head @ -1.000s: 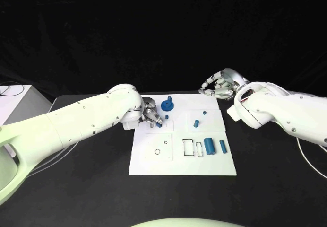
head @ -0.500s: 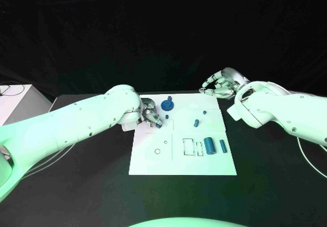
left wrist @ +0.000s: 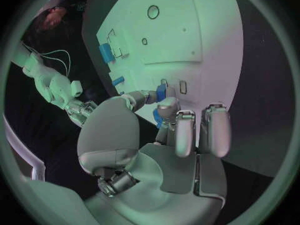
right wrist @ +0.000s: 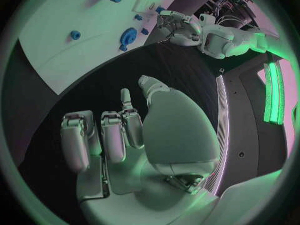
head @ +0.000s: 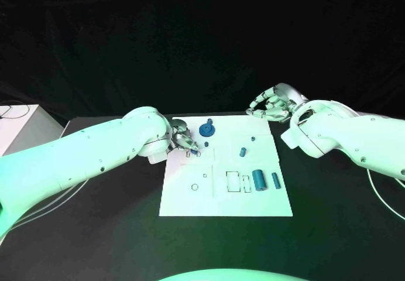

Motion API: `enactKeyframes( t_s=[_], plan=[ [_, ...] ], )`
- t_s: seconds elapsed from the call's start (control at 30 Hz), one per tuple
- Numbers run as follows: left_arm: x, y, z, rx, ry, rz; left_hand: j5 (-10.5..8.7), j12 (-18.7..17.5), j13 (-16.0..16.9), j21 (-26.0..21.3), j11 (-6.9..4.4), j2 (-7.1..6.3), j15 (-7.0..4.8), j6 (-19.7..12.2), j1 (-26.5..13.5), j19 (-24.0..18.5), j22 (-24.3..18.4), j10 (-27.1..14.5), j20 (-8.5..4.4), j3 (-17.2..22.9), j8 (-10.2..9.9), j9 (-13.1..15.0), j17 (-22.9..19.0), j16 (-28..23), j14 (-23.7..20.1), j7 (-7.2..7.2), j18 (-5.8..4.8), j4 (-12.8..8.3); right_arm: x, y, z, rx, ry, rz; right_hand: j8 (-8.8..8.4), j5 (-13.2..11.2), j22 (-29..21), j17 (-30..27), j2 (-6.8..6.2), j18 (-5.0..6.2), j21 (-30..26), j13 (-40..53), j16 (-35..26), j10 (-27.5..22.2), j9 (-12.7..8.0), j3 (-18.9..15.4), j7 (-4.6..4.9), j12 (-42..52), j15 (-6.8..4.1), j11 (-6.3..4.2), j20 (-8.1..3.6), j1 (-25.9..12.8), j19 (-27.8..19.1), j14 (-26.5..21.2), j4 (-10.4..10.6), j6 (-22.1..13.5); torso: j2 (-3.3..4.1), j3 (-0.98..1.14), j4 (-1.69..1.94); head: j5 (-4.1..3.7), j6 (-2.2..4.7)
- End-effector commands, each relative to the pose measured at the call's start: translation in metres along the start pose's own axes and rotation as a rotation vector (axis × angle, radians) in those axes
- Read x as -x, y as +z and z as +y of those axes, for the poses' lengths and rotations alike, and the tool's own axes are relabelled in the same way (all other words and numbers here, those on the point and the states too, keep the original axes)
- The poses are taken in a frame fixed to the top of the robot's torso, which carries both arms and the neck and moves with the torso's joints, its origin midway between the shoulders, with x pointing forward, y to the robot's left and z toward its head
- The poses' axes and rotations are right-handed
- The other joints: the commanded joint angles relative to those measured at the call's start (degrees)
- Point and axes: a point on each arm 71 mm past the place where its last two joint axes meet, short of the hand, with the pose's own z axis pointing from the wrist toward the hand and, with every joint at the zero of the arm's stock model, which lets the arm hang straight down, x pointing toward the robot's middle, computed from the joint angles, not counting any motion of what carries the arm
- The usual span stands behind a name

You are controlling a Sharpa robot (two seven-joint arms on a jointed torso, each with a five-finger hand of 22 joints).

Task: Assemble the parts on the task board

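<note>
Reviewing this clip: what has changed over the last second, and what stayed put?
The left hand, pinching a small blue part, has drawn slightly back toward the far left corner of the task board. The right hand stays raised beyond the board's far right corner, holding nothing. The blue gear and the other parts lie as before.

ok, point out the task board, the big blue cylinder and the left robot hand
task board (head: 226,202), head view, bare near part
big blue cylinder (head: 260,180), head view, its side
left robot hand (head: 185,142), head view, fingers
</note>
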Motion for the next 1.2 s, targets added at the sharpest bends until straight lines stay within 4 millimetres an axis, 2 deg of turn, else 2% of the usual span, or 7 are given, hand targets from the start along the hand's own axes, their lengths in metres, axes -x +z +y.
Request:
enactKeyframes(
  t_s=[0.03,0.23,0.33,0.43,0.63,1.07,1.2],
  plan=[
    [0.001,-0.001,-0.003,-0.024,-0.059,-0.042,0.04,0.3,0.1,0.2,-0.08,0.60,-0.40,1.5,0.3,0.5,2.7,0.3,-0.08,9.5,0.3,10.4,13.3,0.0,5.6,-1.57,-1.07,-9.8,0.000,0.000,0.001,0.010,-0.008,0.002,0.37,0.1,13.8,9.4,-0.39,0.18,-0.3,6.6,-0.3,-0.2,0.1,0.4,-0.12,-0.1,-0.13,-0.07,-0.46,-0.3,4.9,4.6,-0.1,-0.3,-0.05,-0.02,-0.02,-0.05,-0.08],
    [-0.005,0.001,-0.002,-0.022,-0.057,-0.041,0.05,0.5,0.4,0.3,-0.10,0.58,-0.41,1.5,0.3,0.6,2.8,0.5,-0.09,9.5,0.3,10.5,13.3,0.0,5.6,-1.59,-1.10,-9.8,0.000,0.000,0.001,0.009,-0.009,0.003,0.37,0.1,13.8,9.4,-0.39,0.18,-0.3,6.6,-0.3,-0.2,0.1,0.4,-0.12,-0.1,-0.13,-0.07,-0.46,-0.3,4.9,4.6,-0.1,-0.3,-0.07,-0.01,-0.10,0.01,-0.16],
    [-0.008,0.003,-0.001,-0.018,-0.047,-0.039,0.09,0.6,0.5,0.3,-0.12,0.56,-0.43,1.6,0.3,0.6,2.9,0.6,-0.11,9.5,0.3,10.6,13.3,0.0,5.6,-1.61,-1.11,-9.9,-0.001,0.000,0.001,0.009,-0.008,0.007,0.37,0.1,13.8,9.4,-0.39,0.18,-0.3,6.6,-0.3,-0.2,0.1,0.4,-0.12,-0.1,-0.13,-0.07,-0.46,-0.3,4.9,4.6,-0.1,-0.3,-0.03,-0.03,-0.13,-0.31,-0.20],
    [-0.010,0.004,-0.001,-0.016,-0.040,-0.036,0.11,0.6,0.5,0.3,-0.13,0.56,-0.44,1.6,0.3,0.6,2.9,0.6,-0.11,9.6,0.3,10.6,13.3,0.0,5.6,-1.62,-1.12,-9.9,-0.001,0.000,0.001,0.009,-0.007,0.011,0.40,0.1,13.8,9.4,-0.43,0.18,-0.3,6.8,-0.3,0.0,0.2,0.4,-0.13,0.1,-0.15,-0.09,-0.47,-0.3,4.9,4.6,-0.1,-0.3,-0.03,0.01,-0.15,-0.16,-0.14],
    [-0.013,0.005,-0.003,-0.017,-0.018,-0.036,0.15,0.7,0.6,0.3,-0.15,0.54,-0.45,1.6,0.3,0.6,2.9,0.7,-0.13,9.6,0.3,10.6,13.3,0.0,5.6,-1.64,-1.11,-9.9,-0.001,0.000,0.001,0.009,-0.005,0.019,0.42,0.1,13.8,9.3,-0.41,0.18,-0.3,6.8,-0.3,0.0,0.2,0.5,-0.13,0.1,-0.16,-0.09,-0.48,-0.2,4.9,4.6,-0.1,-0.3,-0.03,-0.01,-0.06,-0.35,-0.27],
    [-0.014,0.005,-0.002,-0.011,0.016,-0.017,0.21,0.6,0.5,0.3,-0.17,0.51,-0.48,1.6,0.3,0.6,2.9,0.7,-0.15,9.7,0.4,10.7,13.3,0.0,5.6,-1.66,-1.12,-9.9,-0.001,0.000,-0.001,0.008,-0.005,0.033,0.42,0.0,13.7,9.3,-0.38,0.22,-0.5,6.8,-0.3,0.0,0.2,0.5,-0.13,0.1,-0.16,-0.09,-0.49,-0.3,4.8,4.6,-0.1,-0.4,0.00,0.00,-0.18,-0.09,-0.51],
    [-0.016,0.005,-0.001,-0.006,0.030,0.012,0.27,0.5,0.3,0.3,-0.19,0.50,-0.50,1.6,0.3,0.7,2.9,0.6,-0.16,9.8,0.4,10.8,13.3,0.1,5.6,-1.67,-1.12,-10.0,-0.002,-0.001,-0.001,0.006,-0.005,0.043,0.44,0.0,13.8,9.3,-0.33,0.20,-0.4,6.8,-0.3,0.0,0.3,0.5,-0.13,0.1,-0.17,-0.09,-0.50,-0.3,4.9,4.6,0.0,-0.4,0.00,-0.02,-0.10,-0.15,-0.58]
  ],
)
